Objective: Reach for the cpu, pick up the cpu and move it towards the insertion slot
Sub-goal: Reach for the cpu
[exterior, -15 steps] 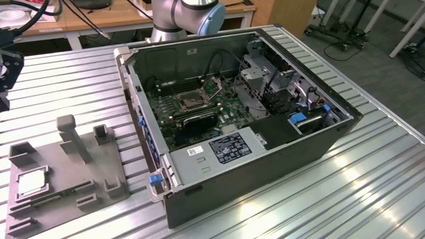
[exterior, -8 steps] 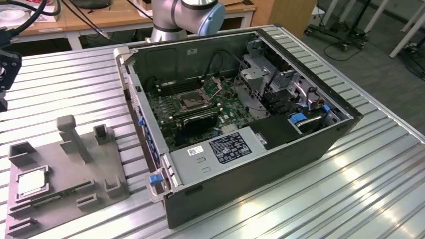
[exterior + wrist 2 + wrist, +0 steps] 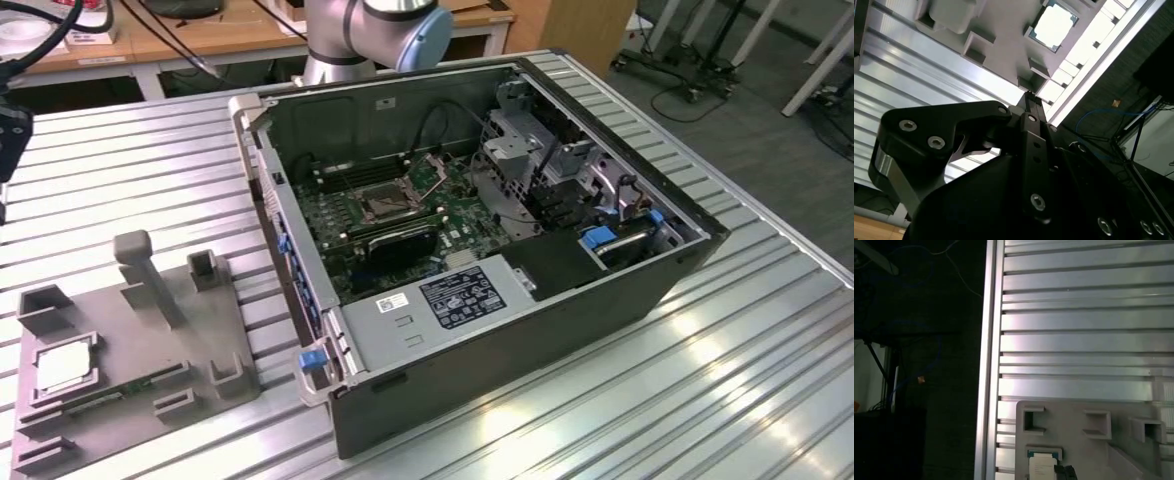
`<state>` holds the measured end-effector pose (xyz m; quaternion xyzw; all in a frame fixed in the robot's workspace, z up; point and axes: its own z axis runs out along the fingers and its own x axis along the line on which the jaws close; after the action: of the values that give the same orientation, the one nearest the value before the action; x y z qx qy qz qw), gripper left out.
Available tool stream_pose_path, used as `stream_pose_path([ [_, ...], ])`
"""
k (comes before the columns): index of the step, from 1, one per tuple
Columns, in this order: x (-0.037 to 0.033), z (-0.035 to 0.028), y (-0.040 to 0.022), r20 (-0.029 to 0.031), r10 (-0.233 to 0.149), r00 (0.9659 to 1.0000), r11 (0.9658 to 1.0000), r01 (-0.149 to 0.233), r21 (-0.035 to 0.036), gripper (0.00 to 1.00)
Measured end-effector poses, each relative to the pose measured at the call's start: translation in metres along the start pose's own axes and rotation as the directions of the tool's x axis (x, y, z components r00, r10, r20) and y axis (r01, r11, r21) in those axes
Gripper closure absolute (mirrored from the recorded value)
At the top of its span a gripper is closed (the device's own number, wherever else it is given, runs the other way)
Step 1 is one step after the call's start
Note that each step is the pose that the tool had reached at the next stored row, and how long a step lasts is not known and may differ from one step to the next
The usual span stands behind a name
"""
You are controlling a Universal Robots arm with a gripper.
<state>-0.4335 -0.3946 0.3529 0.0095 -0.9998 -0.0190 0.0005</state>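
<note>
From across the room, the arm (image 3: 350,35) shows in the exterior view as a thick silver-grey joint with a pale blue cap, running up out of sight. In the second wrist view the gripper (image 3: 1030,98) is black, its bolted link plates narrowing to a slim tip that hangs free in the air. The same dark tip shows in the first wrist view.

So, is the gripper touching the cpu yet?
Apart. In the second wrist view bare grey tray lies between the gripper and the cpu; in the exterior view the cpu lies uncovered in its recess.
</note>
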Motion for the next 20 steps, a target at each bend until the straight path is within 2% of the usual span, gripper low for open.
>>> stream_pose_path([
  [6, 0.0161, 0.0024, -0.0034, 0.0003, 0.0, 1.0, 1.0, 0.0, -0.0002, 0.89],
  [11, 0.0184, 0.0024, -0.0037, 0.0006, -0.001, 1.0, 1.0, 0.001, 0.0, 0.89],
  [16, 0.0318, 0.0025, -0.0038, 0.0015, -0.001, 1.0, 1.0, 0.001, 0.0, 0.89],
  [20, 0.0344, 0.0037, -0.0066, 0.0014, -0.001, 1.0, 1.0, 0.001, 0.0, 0.89],
])
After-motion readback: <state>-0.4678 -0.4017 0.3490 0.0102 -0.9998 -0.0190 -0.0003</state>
